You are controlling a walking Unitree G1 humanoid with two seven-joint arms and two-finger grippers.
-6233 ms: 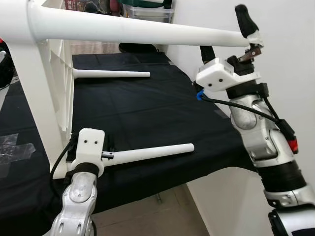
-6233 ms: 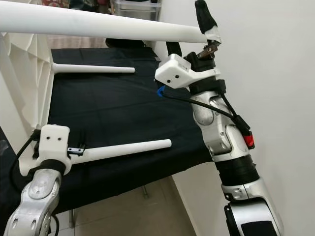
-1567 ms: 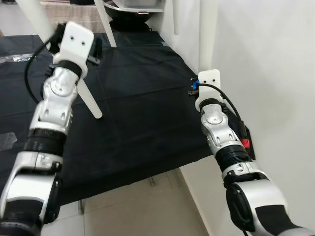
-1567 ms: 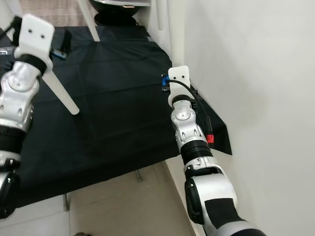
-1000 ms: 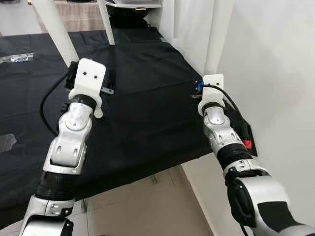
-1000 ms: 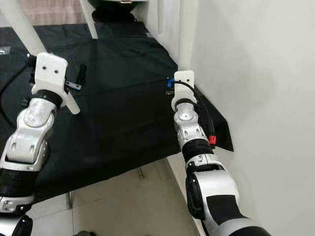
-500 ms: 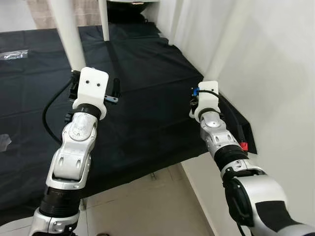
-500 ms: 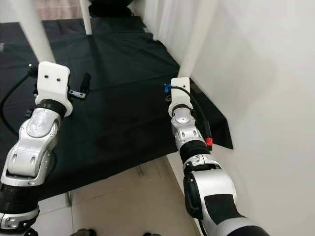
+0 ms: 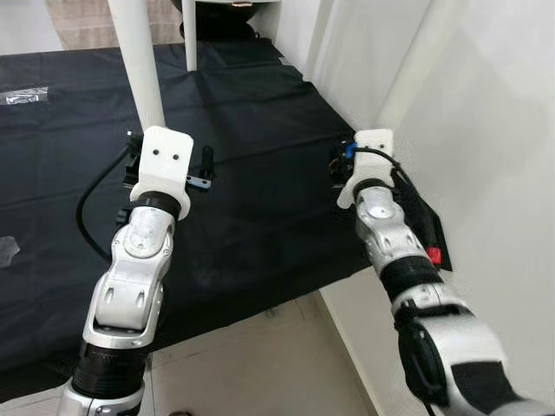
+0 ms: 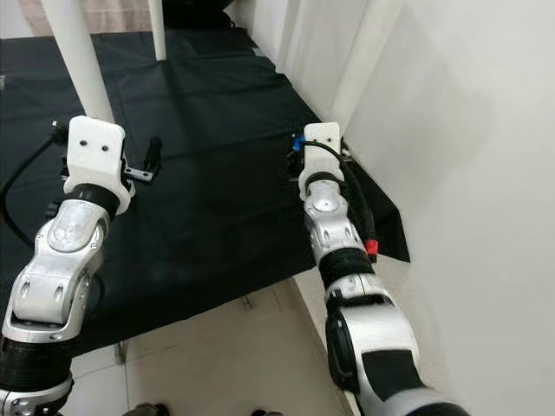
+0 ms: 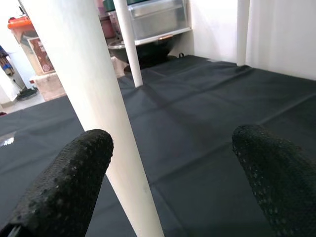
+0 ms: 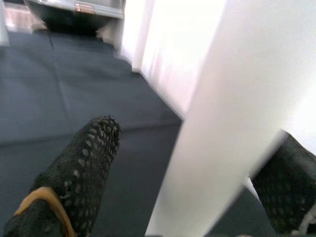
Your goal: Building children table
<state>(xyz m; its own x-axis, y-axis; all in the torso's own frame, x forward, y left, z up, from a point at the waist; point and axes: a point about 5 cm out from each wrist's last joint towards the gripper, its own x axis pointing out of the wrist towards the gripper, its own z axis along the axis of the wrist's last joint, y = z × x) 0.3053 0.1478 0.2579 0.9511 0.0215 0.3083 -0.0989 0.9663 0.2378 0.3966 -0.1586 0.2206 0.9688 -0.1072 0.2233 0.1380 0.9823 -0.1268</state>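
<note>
Black-draped bench (image 9: 260,147) beneath, with the white children's table standing upright on it, legs running near vertical, long axes straight up from the cloth. Near left leg (image 9: 139,69) rising just beyond the left gripper (image 11: 168,177); jaws spread wide, nothing clamped, leg between the fingers but hugging the left fingertip (image 11: 69,177) rather than centred. Near right leg (image 10: 368,61) by the wall, leaning slightly, standing inside the right gripper (image 12: 192,182); jaws parted around it, leg close against one side, contact not certain. Further legs (image 9: 189,35) well behind, out of reach. Probable hinge of the next move: each arm already paired with its own leg, closing across the leg's width, not along it.
</note>
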